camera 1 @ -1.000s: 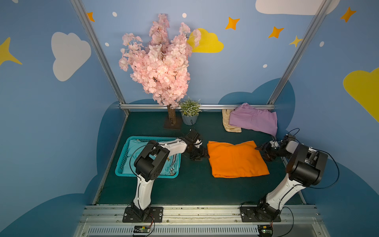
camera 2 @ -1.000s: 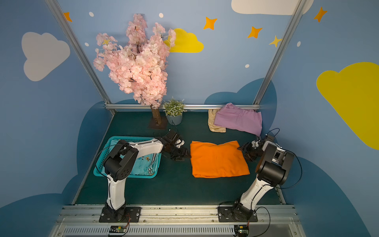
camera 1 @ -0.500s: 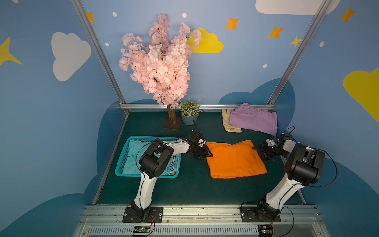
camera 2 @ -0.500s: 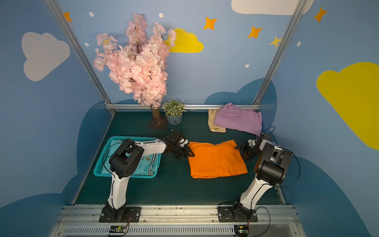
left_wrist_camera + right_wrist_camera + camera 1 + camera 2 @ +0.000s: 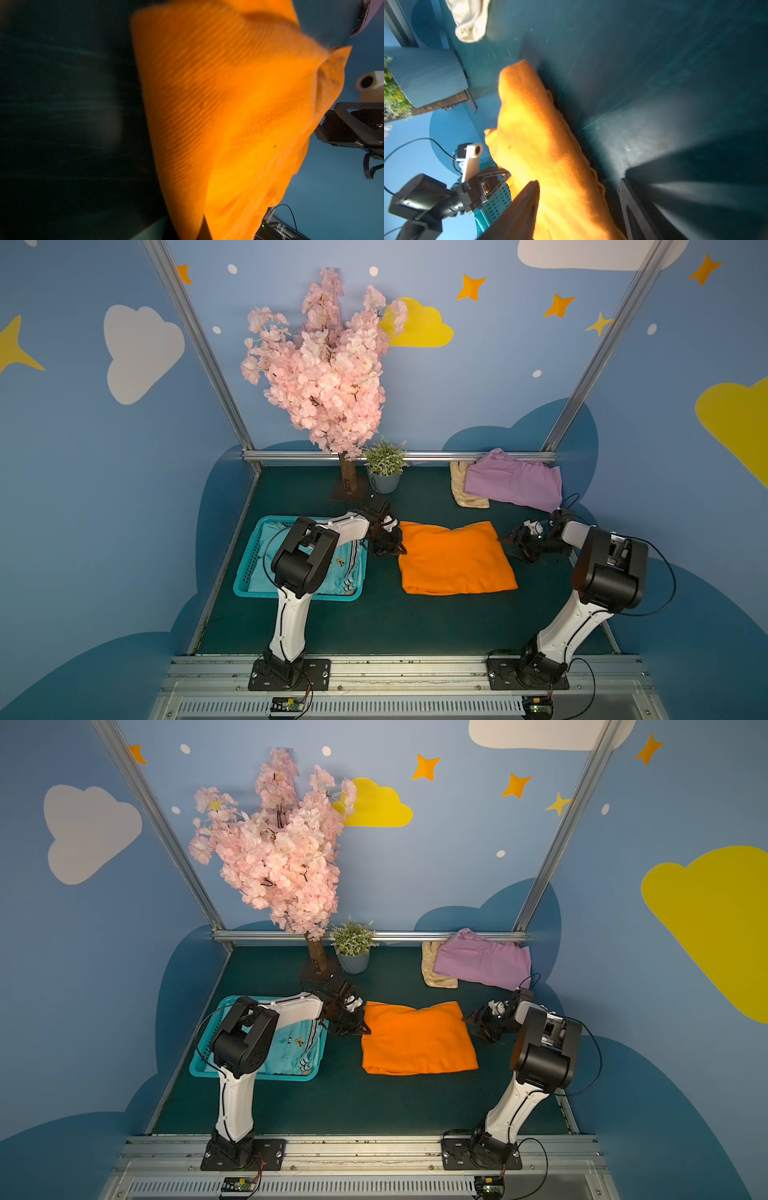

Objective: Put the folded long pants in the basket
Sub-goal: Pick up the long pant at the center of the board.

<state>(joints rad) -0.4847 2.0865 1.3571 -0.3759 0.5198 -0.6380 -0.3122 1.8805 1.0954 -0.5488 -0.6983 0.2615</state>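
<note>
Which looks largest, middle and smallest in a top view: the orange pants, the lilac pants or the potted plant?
1. orange pants
2. lilac pants, farther back, so less sure
3. potted plant

Left arm (image 5: 345,526) folded at the elbow, forearm running low toward the middle, wrist down. Left gripper (image 5: 398,548) pinched closed on the nearest edge of the orange pants (image 5: 453,558). Right arm (image 5: 606,568) likewise bent, forearm low, aimed inward. Right gripper (image 5: 508,546) at the opposite edge, jaws apart, one finger (image 5: 519,207) over the cloth, the other beside it.
</note>
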